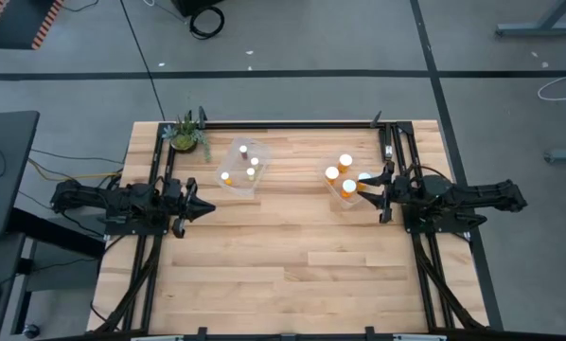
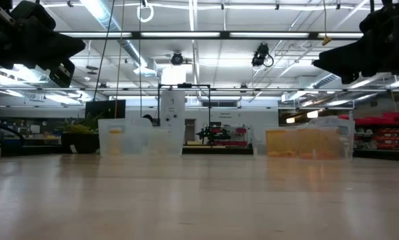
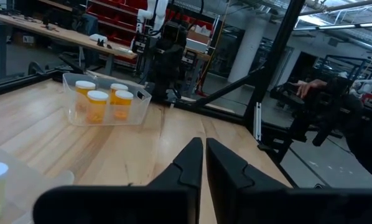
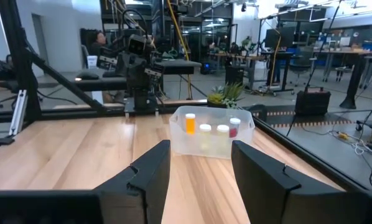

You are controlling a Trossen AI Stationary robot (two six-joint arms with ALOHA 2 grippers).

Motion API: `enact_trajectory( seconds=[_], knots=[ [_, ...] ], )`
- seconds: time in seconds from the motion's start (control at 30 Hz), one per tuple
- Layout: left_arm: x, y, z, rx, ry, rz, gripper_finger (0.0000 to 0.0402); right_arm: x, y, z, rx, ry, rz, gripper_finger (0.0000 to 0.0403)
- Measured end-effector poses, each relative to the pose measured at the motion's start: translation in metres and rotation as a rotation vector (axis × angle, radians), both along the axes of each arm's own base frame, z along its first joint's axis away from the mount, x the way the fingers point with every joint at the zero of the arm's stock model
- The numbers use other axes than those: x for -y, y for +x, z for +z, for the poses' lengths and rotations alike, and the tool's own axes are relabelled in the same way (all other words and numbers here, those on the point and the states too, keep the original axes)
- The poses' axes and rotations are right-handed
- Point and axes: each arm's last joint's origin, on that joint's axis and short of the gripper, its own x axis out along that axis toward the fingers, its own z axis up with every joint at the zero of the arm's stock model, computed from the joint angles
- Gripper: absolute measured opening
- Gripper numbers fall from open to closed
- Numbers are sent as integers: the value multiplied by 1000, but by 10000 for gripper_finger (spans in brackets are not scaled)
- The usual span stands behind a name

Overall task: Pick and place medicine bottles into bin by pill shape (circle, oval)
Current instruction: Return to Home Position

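Two clear bins stand on the far half of the wooden table. The left bin (image 1: 242, 166) (image 4: 211, 134) holds several small white-capped medicine bottles (image 1: 248, 163), one of them orange. In the right bin (image 1: 344, 185) (image 3: 105, 99) stand four orange bottles (image 3: 97, 104) with white caps. My left gripper (image 1: 210, 206) (image 3: 204, 149) hovers level at the table's left edge, shut and empty. At the right edge my right gripper (image 1: 378, 196) (image 4: 201, 155) also points level, just beside the right bin. Its fingers stand apart with nothing between them.
A small green potted plant (image 1: 188, 135) sits at the far left corner beside the left bin. Black frame rails (image 1: 397, 152) run along both side edges and the far edge. Bare wood (image 1: 292, 256) stretches across the table's middle and near half.
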Motion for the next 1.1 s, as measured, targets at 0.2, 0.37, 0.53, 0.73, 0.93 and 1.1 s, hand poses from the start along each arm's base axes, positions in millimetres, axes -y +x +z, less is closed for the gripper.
enact_trajectory(
  seconds=[0.2, 0.37, 0.53, 0.73, 0.93, 1.1],
  knots=[
    [0, 0, 0, 0, 0, 0, 19, 0, 0, 0, 0, 0, 1, 178],
    [0, 0, 0, 0, 0, 0, 20, 0, 0, 0, 0, 0, 0, 178],
    [0, 0, 0, -1, 0, 0, 29, 0, 0, 0, 0, 0, 1, 178],
    [0, 0, 0, -1, 0, 0, 29, 0, 0, 0, -1, 0, 0, 178],
    [0, 0, 0, 1, 0, 0, 21, 0, 0, 0, -2, 0, 0, 178],
    [0, 0, 0, 3, -1, 0, 27, 0, 0, 0, -2, 0, 0, 178]
  ],
)
